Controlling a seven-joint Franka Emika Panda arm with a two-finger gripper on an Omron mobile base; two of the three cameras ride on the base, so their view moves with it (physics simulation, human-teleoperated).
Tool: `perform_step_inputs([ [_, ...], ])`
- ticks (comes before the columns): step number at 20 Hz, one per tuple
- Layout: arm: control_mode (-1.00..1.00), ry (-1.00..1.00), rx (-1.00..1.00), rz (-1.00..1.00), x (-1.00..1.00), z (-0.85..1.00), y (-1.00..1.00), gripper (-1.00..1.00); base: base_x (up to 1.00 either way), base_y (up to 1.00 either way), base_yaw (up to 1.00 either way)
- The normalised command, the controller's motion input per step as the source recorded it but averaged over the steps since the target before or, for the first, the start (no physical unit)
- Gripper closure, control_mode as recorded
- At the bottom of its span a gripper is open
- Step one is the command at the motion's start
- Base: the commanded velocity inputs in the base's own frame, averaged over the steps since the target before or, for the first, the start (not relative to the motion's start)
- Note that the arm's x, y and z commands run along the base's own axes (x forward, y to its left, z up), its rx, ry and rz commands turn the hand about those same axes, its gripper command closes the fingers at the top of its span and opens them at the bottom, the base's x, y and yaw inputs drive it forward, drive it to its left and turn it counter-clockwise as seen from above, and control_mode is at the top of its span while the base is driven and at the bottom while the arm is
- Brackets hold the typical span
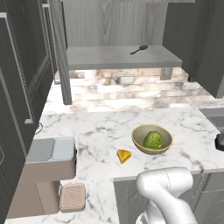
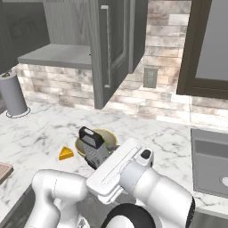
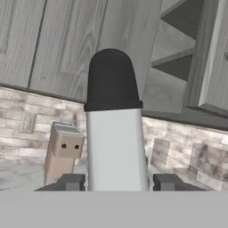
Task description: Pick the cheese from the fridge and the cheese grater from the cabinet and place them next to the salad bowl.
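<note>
The claw (image 3: 114,182) has the cheese grater (image 3: 115,133) pinched between its two dark fingers (image 3: 71,181), silver body running straight up the hand view with the black handle at the far end. From the right base view, the grater (image 2: 94,149) is held tilted just in front of the salad bowl (image 2: 107,136), close to the near edge of the marble counter (image 2: 147,129), with the white arm wrapped around beneath it.

Over on the left base view, the salad bowl (image 1: 152,138) sits on the counter (image 1: 100,127) toward the front edge, green lettuce ball (image 1: 152,140) inside. The cheese (image 1: 124,155) lies just beside the bowl on its left, apart from it, a little nearer the front edge; the right base view shows that same wedge (image 2: 66,153) left of the bowl.

Up above, the cabinet (image 1: 122,26) stands open, and a small black spoon (image 1: 139,49) lies on its shelf, toward the right side. A tan toaster-like box (image 1: 50,159) sits at the counter's left end with a woven pad (image 1: 72,197) in front of it. In the right base view a grey roll on a stand (image 2: 12,94) occupies the back left of the counter, and a sink (image 2: 209,162) is set into the right end.
</note>
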Motion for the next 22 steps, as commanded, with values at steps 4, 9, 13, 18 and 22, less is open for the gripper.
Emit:
perform_step_inputs([
  [4,-1.00,-0.08,-0.04,0.02,0.31,-0.37,-0.06,1.00,0.00,0.00,0.00],
  [9,-1.00,-0.04,-0.05,0.00,0.39,-0.26,0.00,1.00,0.00,0.00,0.00],
  [13,-1.00,0.03,0.00,0.00,0.40,-0.16,0.00,1.00,0.00,0.00,0.00],
  [18,-1.00,0.14,0.00,0.00,0.38,-0.04,0.00,1.00,0.00,0.00,0.00],
  [22,-1.00,0.16,0.00,0.00,0.42,-0.11,-0.01,1.00,0.00,0.00,0.00],
])
